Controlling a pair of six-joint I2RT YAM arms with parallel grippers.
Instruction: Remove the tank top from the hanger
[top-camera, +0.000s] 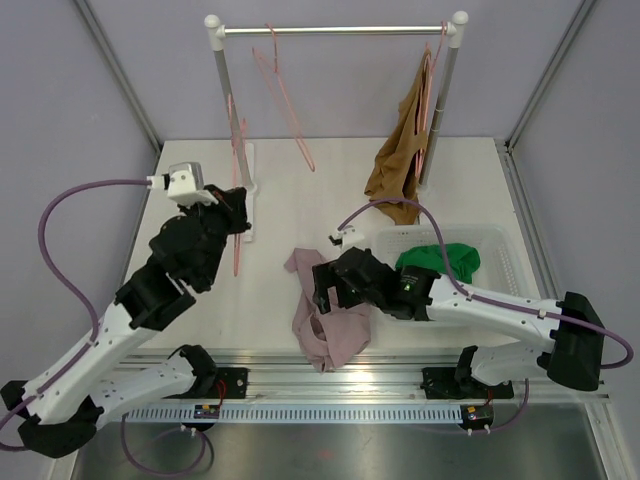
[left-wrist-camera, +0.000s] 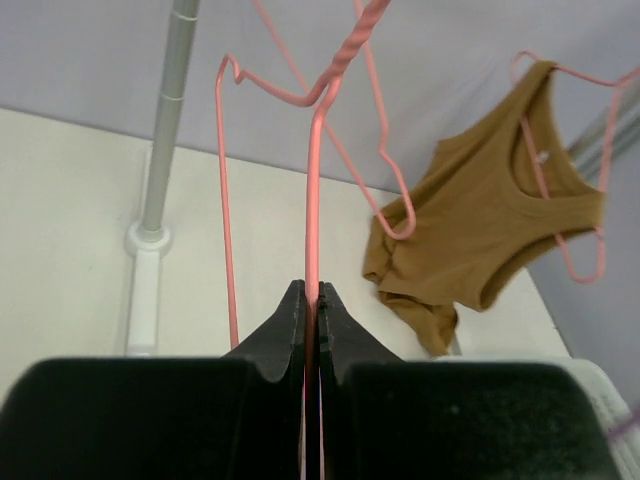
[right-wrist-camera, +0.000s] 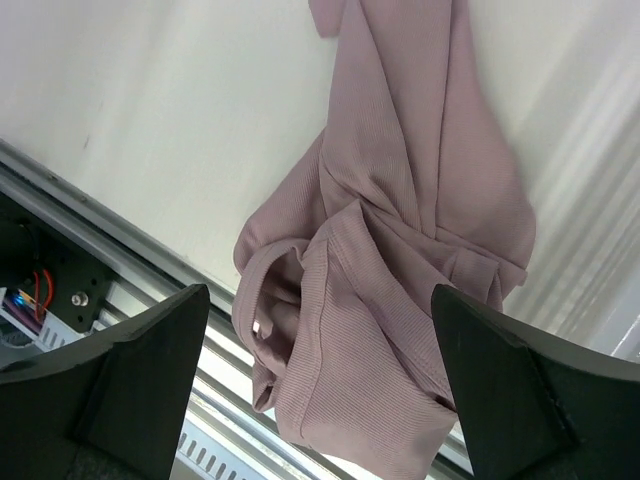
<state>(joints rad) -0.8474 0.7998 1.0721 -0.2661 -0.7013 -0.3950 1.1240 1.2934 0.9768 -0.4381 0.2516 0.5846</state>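
Over on the left side, the arm reaches up and forward with its left fingers (left-wrist-camera: 296, 312) pinched tight on the wire of a pink hanger (left-wrist-camera: 312, 200), which stands roughly upright in front of the rack (top-camera: 340, 30). Right arm is folded low across the near edge of the tabletop (top-camera: 290, 200), wrist pointing down, right fingers (right-wrist-camera: 150, 350) spread wide apart with nothing between them. The mauve tank top (right-wrist-camera: 400, 230) is off the hanger, crumpled in a heap right under them. A brown tank top (top-camera: 395, 165) hangs at the rack's right end.
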